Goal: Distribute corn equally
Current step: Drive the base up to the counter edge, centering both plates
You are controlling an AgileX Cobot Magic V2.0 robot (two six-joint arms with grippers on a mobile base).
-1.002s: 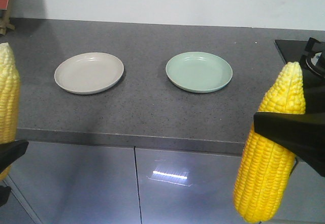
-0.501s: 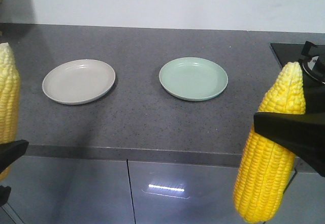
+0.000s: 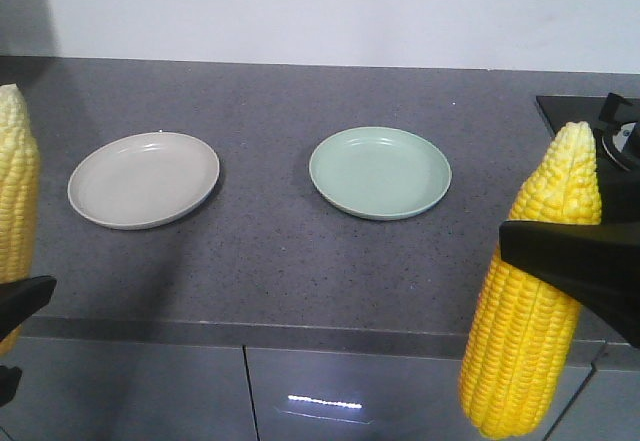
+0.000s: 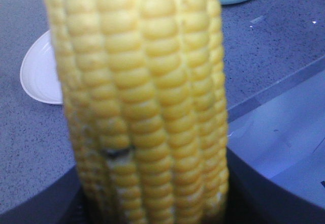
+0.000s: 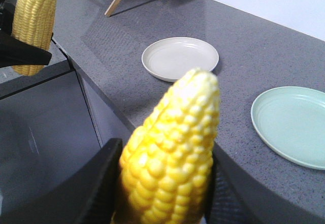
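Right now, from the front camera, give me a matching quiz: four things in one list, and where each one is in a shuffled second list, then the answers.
Things:
1. beige plate
2. green plate
3. right-hand cob
4. stove burner

Places or states:
A. held upright in the right gripper, off the counter's front edge
B. empty, on the counter's left part
C. at the counter's far right edge
D. empty, near the counter's middle

Pairs: 1-B, 2-D, 3-A, 4-C
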